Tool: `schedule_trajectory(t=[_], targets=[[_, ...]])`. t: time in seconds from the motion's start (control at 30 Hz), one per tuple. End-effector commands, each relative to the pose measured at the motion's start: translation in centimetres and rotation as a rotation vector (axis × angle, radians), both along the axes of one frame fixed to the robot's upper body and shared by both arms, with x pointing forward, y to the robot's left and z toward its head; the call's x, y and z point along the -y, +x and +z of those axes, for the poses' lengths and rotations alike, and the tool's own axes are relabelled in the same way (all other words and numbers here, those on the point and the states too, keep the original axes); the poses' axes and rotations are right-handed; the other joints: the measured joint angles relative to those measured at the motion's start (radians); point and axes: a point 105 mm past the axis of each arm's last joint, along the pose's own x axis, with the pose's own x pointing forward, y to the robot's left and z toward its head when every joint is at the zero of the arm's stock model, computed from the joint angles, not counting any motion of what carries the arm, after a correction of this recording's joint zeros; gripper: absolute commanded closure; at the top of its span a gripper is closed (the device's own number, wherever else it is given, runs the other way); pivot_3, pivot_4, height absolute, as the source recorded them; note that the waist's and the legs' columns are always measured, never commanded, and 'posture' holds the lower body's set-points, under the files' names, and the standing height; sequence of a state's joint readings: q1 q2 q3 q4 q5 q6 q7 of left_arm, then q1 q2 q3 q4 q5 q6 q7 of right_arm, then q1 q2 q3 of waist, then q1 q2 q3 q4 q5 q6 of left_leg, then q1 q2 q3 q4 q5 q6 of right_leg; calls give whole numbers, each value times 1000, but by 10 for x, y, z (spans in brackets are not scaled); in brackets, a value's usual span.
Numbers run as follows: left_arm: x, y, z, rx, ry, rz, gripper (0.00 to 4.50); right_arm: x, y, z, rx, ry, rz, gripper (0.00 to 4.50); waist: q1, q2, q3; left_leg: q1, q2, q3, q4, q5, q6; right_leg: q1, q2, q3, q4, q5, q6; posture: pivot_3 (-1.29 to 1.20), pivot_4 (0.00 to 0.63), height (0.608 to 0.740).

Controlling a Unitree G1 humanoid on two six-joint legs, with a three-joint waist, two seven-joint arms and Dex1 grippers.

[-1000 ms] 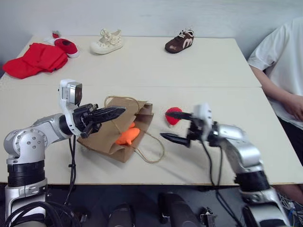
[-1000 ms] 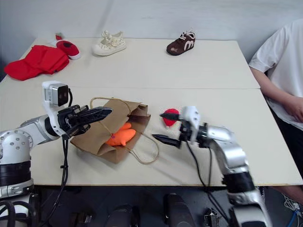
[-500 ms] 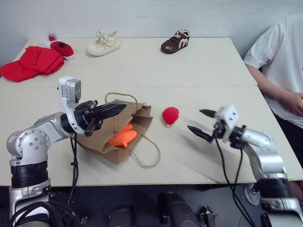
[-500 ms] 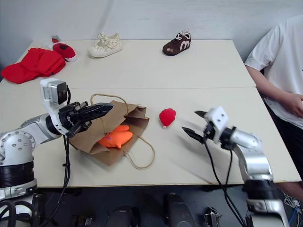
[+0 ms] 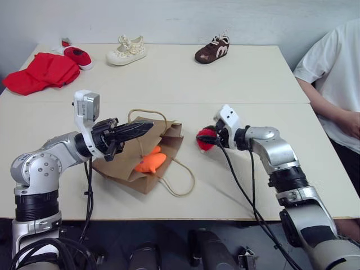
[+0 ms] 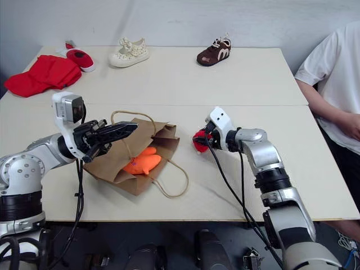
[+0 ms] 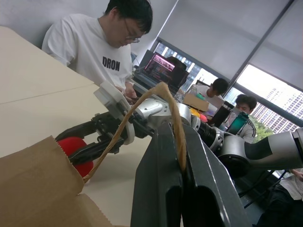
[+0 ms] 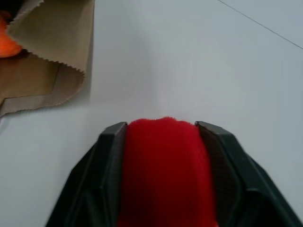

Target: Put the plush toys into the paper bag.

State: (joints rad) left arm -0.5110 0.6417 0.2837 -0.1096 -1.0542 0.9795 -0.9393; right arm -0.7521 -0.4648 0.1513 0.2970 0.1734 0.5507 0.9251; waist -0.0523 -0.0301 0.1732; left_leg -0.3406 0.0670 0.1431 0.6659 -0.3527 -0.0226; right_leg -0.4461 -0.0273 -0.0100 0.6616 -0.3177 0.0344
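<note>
The brown paper bag lies on its side on the table with its mouth toward the right. My left gripper is shut on one of its cord handles and holds the upper edge up. The orange plush toy lies in the bag's mouth. Just right of the bag, the round red plush toy rests on the table. My right gripper is shut on it, one finger pressed against each side.
At the table's far edge lie a red cloth, a small red shoe, a cream shoe and a brown shoe. A person in a white shirt sits at the right edge.
My right gripper, open and off to the right of the red toy half a second ago, has moved left onto it and closed around it. The left gripper keeps holding the handle.
</note>
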Motion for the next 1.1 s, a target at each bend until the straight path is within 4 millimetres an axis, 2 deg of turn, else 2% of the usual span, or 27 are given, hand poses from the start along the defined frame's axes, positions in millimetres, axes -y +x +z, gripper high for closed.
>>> schedule_trajectory(t=[0.03,0.13,0.2,0.3,0.47,0.53,0.77,0.83,0.9,0.97,1.1], targets=[[1,-5,9,49,4,-9,4500,4,-20,3,-56,8,74,3485,0,0,0,0,0,0,0,0,0,0,0,0,0,0,0,0,150,740],[2,-4,9,50,-1,-21,4500,-22,-61,26,-33,108,307,4273,0,0,0,0,0,0,-1,0,0,0,0,0,0,0,0,0,150,740],[3,-3,10,51,-4,-29,4500,-39,-71,37,-1,164,348,4479,-5,0,0,0,1,-1,-1,0,-1,0,2,0,0,0,0,0,150,740],[6,-4,12,47,-10,-51,4500,-71,-62,41,67,227,276,4481,-10,0,0,2,1,0,-1,0,-3,0,2,0,3,-1,-1,0,150,740],[9,-8,12,30,-8,-93,4500,-98,-34,29,114,232,117,4483,-3,0,0,2,1,0,-1,0,-3,0,1,0,2,-1,-2,0,150,740],[9,-9,13,22,-15,-103,4500,-112,-33,22,98,234,120,4483,-3,0,0,0,0,0,0,0,-2,0,0,-1,1,-1,-2,0,150,740],[11,-10,12,2,-24,-132,4500,-154,-25,17,115,288,94,4483,-13,-1,0,0,1,-1,0,0,-2,-1,1,-1,2,-1,-2,0,150,740],[12,-9,11,0,-28,-136,4500,-161,-20,14,123,308,55,4483,-18,-1,0,1,1,-1,-1,0,-3,-1,1,-1,2,-1,-2,0,150,740],[12,-9,11,0,-32,-135,4500,-156,-15,7,148,312,15,4483,-26,-1,0,1,1,-1,-1,0,-3,-1,1,-1,2,-1,-2,0,150,740],[11,-10,10,0,-39,-131,4500,-147,-14,9,144,363,-9,4483,-26,-1,0,0,1,-2,-1,0,-3,-1,1,-2,3,-1,-2,0,150,740],[8,-10,8,-1,-41,-112,4500,-141,-38,22,113,414,154,3164,-28,-1,0,-2,1,-3,-1,0,-2,-1,0,-3,4,-1,-2,0,150,740]])
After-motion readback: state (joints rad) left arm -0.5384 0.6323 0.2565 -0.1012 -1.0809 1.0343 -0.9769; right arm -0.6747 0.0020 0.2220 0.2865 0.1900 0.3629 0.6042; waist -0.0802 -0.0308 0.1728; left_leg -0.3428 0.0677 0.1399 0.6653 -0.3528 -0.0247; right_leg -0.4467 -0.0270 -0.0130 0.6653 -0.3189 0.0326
